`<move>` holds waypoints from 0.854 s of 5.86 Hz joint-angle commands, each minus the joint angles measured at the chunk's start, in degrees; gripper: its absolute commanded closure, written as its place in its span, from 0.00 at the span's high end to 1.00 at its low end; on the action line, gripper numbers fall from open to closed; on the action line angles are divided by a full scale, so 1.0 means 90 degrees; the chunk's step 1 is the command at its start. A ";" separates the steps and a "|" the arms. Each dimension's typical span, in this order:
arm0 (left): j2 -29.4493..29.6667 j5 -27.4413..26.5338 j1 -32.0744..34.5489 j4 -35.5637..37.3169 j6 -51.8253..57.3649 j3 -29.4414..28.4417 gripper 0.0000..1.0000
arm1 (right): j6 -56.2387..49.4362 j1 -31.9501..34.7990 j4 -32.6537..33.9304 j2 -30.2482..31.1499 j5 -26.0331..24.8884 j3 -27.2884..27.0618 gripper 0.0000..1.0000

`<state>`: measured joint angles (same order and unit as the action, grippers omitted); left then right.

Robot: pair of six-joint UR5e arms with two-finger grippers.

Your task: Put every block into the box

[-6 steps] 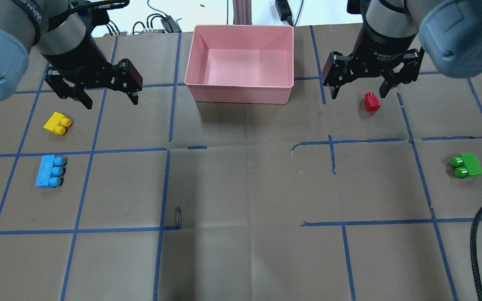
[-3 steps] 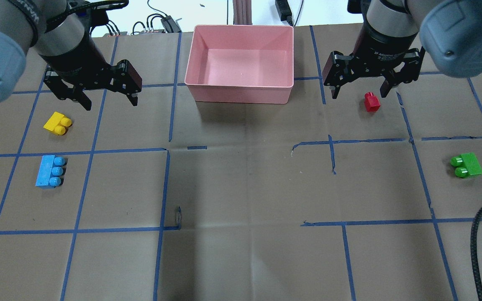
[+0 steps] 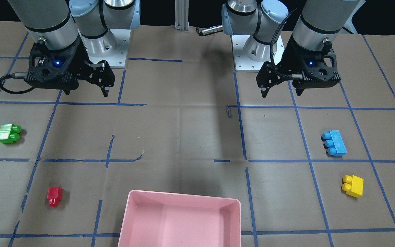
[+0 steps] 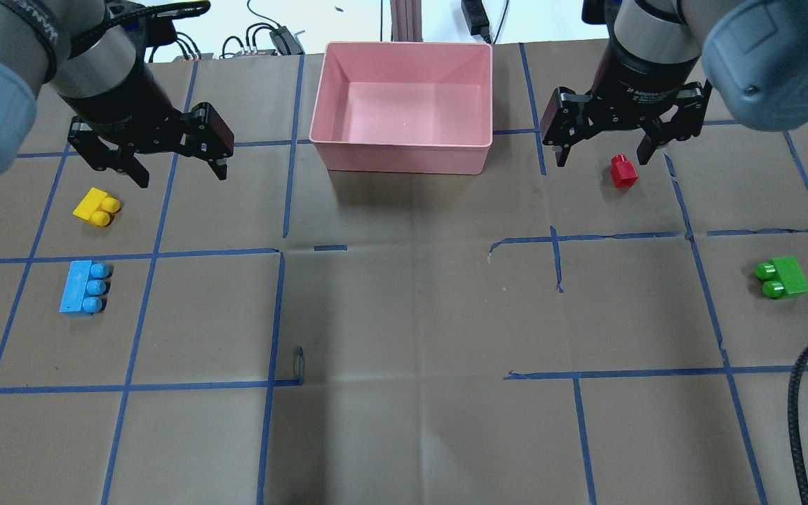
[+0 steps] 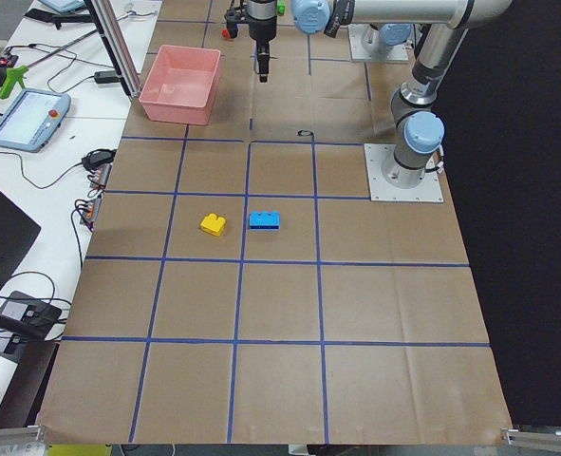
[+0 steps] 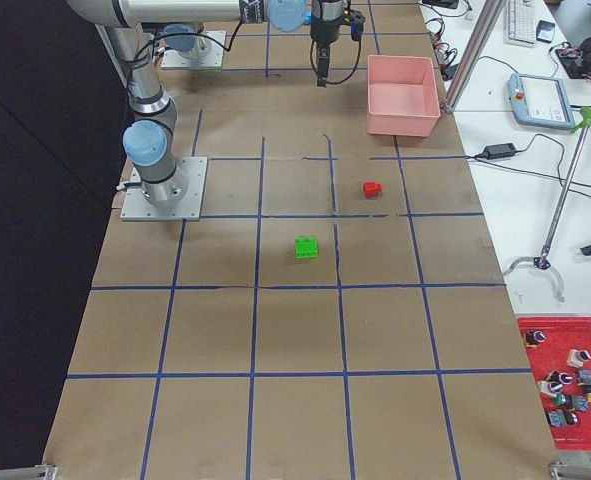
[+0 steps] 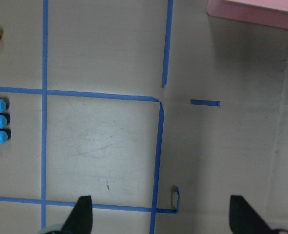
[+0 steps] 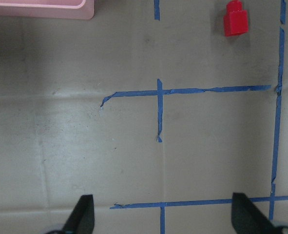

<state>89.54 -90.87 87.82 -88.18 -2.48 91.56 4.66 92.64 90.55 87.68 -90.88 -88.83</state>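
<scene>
Overhead exterior view: the left claw [image 4: 181,177] has slid slightly toward 9 o'clock since half a second ago. Its jaws are spread wide and grip nothing. The right claw [image 4: 602,161] has kept its place, equally wide and empty, hanging just at 12 o'clock of the red one-stud brick [image 4: 623,171]. The pink box [image 4: 400,144] sits at 12 o'clock on the tabletop [image 4: 404,315]. All four bricks lie outside it, unmoved: the yellow two-stud brick [image 4: 97,207] and light-blue three-stud brick [image 4: 84,287] toward 9 o'clock, the green two-stud brick [image 4: 783,277] toward 3 o'clock. In the left wrist view the yellow brick is cut off at the edge and only a corner of the box shows.
</scene>
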 commanded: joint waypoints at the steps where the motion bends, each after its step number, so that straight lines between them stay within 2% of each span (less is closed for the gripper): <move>1: -0.0018 -0.0079 -0.0573 -0.0026 0.0253 0.0032 1.00 | -0.0010 0.0000 0.0007 -0.0006 0.0000 -0.0012 1.00; 3: 0.0119 -0.0020 -0.2326 0.0051 0.2363 0.0177 1.00 | -0.0010 0.0000 0.0007 0.0004 0.0000 -0.0032 1.00; 5: 0.0167 -0.0040 -0.4007 0.0033 0.3939 0.0421 0.99 | -0.0164 -0.0039 0.0026 -0.0025 0.0010 -0.0110 1.00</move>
<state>90.68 -91.19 59.16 -87.78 26.01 94.16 4.07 92.52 90.71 87.55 -90.85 -89.54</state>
